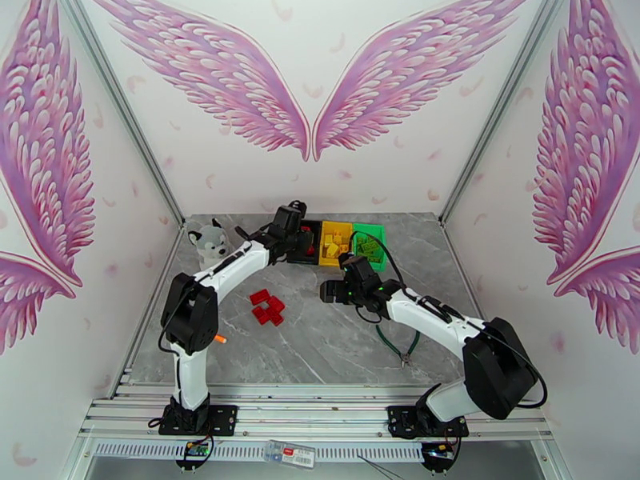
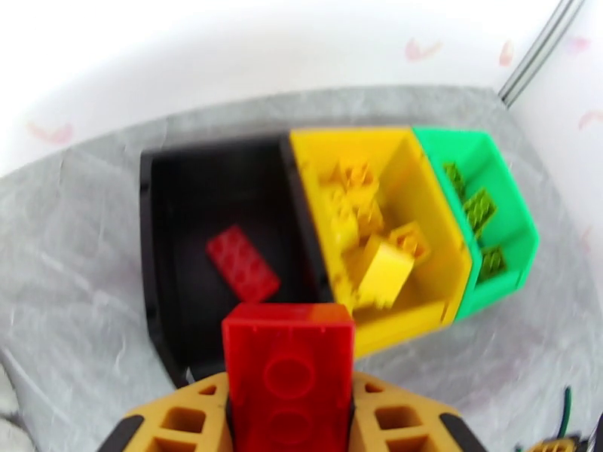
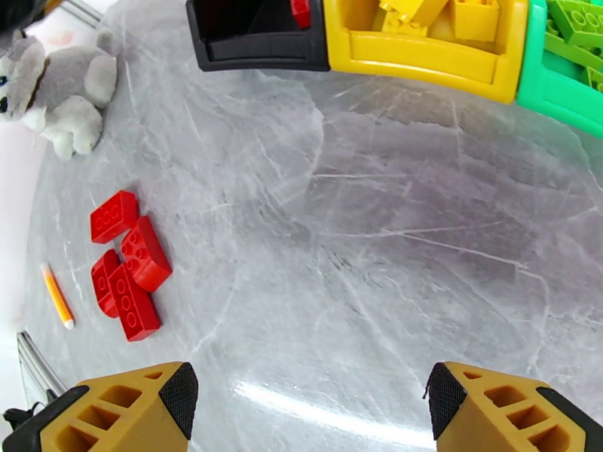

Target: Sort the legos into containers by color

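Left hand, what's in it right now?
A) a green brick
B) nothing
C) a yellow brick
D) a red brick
D: the left wrist view shows a red brick clamped between the fingers of the left hand, with the black bin just ahead of it.

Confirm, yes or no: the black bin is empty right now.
No, one red brick lies flat on the floor of the black bin.
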Controlling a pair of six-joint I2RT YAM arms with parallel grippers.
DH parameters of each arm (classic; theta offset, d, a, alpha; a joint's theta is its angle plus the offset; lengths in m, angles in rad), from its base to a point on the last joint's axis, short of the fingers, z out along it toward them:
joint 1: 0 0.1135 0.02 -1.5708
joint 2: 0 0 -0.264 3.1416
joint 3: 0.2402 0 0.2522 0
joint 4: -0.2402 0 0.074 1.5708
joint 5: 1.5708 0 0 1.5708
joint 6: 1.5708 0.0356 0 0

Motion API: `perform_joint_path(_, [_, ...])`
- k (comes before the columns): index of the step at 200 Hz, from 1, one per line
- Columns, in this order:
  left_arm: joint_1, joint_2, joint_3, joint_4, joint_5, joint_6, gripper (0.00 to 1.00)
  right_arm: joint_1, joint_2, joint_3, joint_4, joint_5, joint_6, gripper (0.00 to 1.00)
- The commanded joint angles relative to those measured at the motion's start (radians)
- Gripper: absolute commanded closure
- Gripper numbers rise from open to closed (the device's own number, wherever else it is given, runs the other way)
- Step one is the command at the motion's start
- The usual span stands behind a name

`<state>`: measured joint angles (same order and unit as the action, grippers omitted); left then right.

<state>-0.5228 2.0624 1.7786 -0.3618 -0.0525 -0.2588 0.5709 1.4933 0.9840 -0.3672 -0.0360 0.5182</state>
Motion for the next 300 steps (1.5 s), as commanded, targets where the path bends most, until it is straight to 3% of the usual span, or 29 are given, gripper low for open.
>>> perform_joint_path(1, [0.023, 0.109, 0.103, -0.067, -0.033, -0.012, 0.61, -0.009, 0.008, 0.051, -0.057, 0.069, 0.026, 0.13])
perform_joint_path(20, [0.038, 0.17, 0.173, -0.084, -0.032, -0.02, 0.51, -0.01, 0.001, 0.052, -0.068, 0.106, 0.036, 0.12])
perform_joint_path(42, [0.038, 0.179, 0.187, -0.065, -0.017, -0.01, 0.25, -0.01, -0.013, 0.043, -0.065, 0.162, 0.045, 0.1])
perform_joint_path(62, [0.025, 0.145, 0.154, -0.028, 0.001, 0.001, 0.18, -0.01, -0.031, 0.02, -0.037, 0.18, 0.042, 0.1])
perform_joint_path(113, [-0.048, -0.055, -0.066, 0.094, -0.083, 0.026, 0.18, -0.01, -0.139, -0.114, 0.137, 0.182, 0.023, 0.09])
perform_joint_path(141, [-0.097, -0.203, -0.301, 0.188, -0.219, 0.004, 0.17, -0.007, -0.141, -0.085, 0.103, 0.028, -0.059, 0.13])
perform_joint_path(160, [-0.114, -0.303, -0.471, 0.252, -0.303, -0.036, 0.17, -0.003, -0.146, -0.12, 0.176, -0.069, -0.068, 0.16])
perform_joint_path(207, [-0.112, -0.531, -0.87, 0.358, -0.411, -0.116, 0.13, 0.021, -0.075, -0.094, 0.182, -0.121, -0.055, 0.21])
perform_joint_path(246, [-0.052, -0.613, -1.047, 0.393, -0.369, -0.165, 0.05, 0.063, -0.019, -0.066, 0.182, -0.136, -0.05, 0.22])
perform_joint_path(300, [0.063, -0.488, -1.061, 0.456, -0.192, -0.17, 0.04, 0.09, 0.029, -0.041, 0.179, -0.157, -0.041, 0.22])
